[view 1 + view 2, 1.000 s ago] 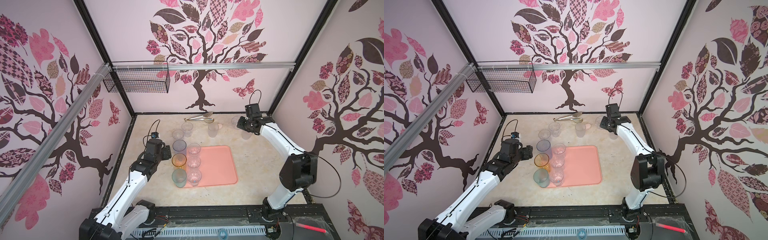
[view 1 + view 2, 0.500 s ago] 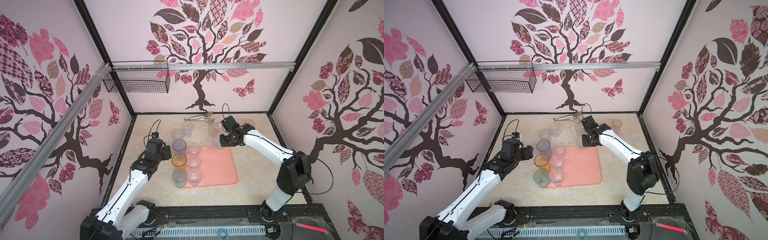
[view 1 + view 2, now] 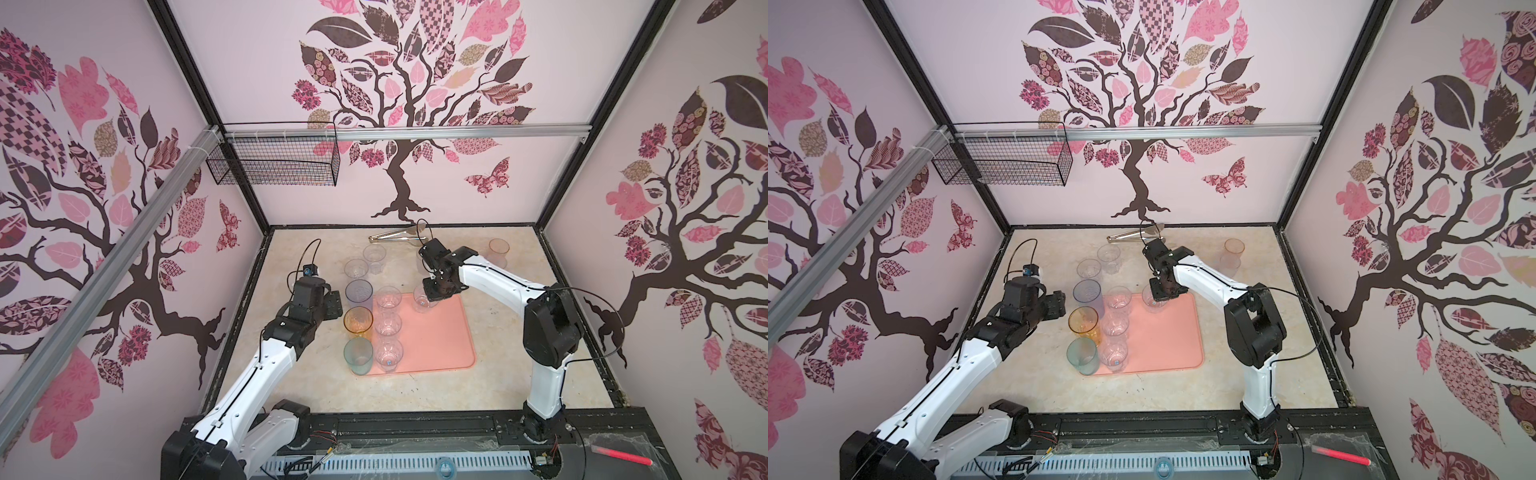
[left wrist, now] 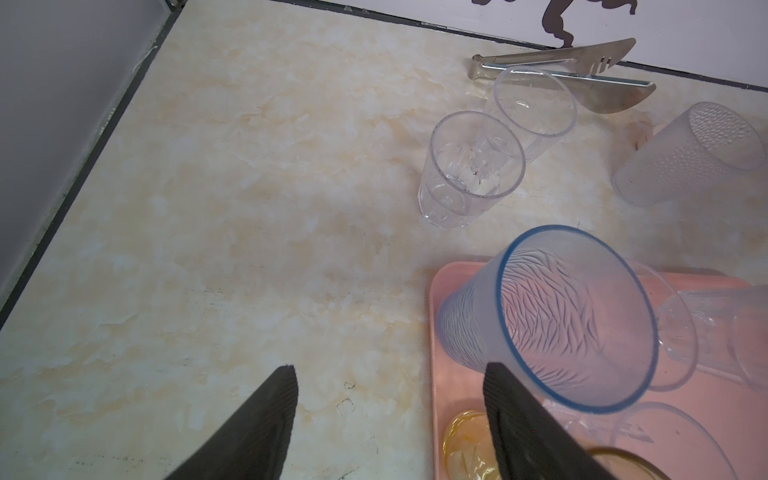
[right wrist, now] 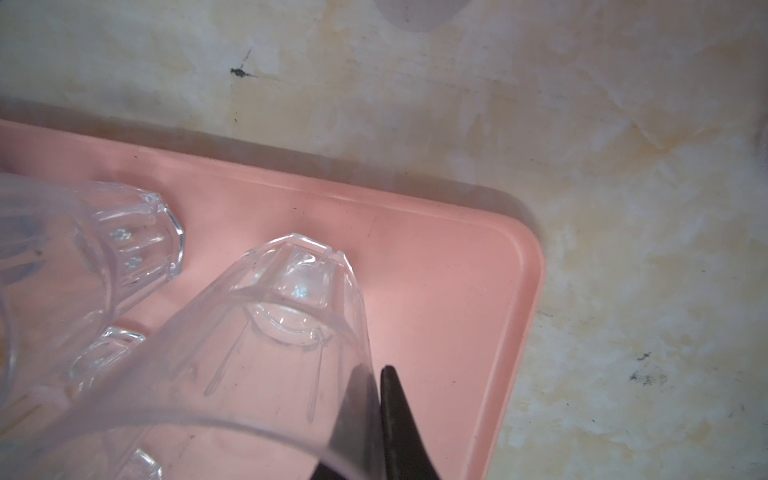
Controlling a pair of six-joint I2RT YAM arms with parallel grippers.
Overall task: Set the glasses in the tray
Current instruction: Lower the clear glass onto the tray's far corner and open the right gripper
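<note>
REMOTE CELL: My right claw (image 5: 374,382) is pinched on the wall of a clear faceted plastic tumbler (image 3: 423,302), one finger inside the rim and one outside. It holds the tumbler over the far part of the flat salmon-pink tray (image 3: 436,336); I cannot tell whether the base touches. My left claw (image 4: 390,370) gapes wide and empty above the marbled cream desk (image 3: 415,386), just beside a tall ribbed blue tumbler (image 4: 540,316) at the tray's corner. An amber tumbler (image 3: 357,320) and a teal tumbler (image 3: 357,352) stand in line with it.
</note>
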